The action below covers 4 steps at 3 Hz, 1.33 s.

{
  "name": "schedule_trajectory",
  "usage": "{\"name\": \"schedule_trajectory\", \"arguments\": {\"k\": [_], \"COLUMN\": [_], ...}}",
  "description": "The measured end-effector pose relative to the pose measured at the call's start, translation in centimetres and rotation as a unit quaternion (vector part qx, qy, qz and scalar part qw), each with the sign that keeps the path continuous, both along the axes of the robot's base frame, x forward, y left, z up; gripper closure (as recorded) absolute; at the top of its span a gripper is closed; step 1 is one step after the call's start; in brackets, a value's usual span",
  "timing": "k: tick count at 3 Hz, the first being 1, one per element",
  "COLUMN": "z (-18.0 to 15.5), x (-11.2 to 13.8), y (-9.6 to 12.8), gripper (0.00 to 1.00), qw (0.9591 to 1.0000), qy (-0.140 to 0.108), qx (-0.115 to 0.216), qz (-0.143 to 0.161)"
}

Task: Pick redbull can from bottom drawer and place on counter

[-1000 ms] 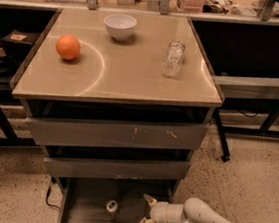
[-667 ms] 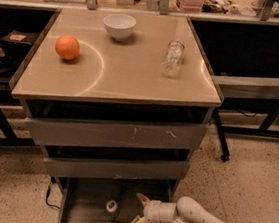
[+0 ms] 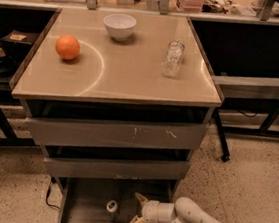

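The redbull can [image 3: 112, 206] stands upright on the floor of the bottom drawer [image 3: 85, 213], which is pulled out at the foot of the cabinet; I see its silver top from above. My gripper [image 3: 136, 212] is open inside the drawer, its two tan fingers spread, just right of the can and not touching it. The white arm reaches in from the lower right. The counter [image 3: 129, 72] is the beige tabletop above, with a faint white arc mark.
On the counter are an orange [image 3: 67, 47], a white bowl [image 3: 119, 25] and a clear plastic bottle [image 3: 173, 58]. Two upper grey drawers [image 3: 117, 133] are partly out above the bottom drawer. Dark benches flank the cabinet; a cluttered table runs behind.
My gripper has moved left inside the drawer, closer to the can, with its fingers still spread. The can has not moved.
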State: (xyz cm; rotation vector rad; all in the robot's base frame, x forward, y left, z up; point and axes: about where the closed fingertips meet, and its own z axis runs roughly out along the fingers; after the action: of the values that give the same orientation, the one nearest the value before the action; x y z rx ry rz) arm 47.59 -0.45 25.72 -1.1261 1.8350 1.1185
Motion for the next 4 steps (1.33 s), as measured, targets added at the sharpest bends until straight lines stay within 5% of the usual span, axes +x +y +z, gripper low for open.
{"name": "schedule_trajectory", "arguments": {"k": [4], "z": [-3.2], "x": [2.8], "y": [3.7], "gripper": [0.0], "qw": [0.9987], "qy": [-0.016], "qx": [0.048], "qz": [0.001]}}
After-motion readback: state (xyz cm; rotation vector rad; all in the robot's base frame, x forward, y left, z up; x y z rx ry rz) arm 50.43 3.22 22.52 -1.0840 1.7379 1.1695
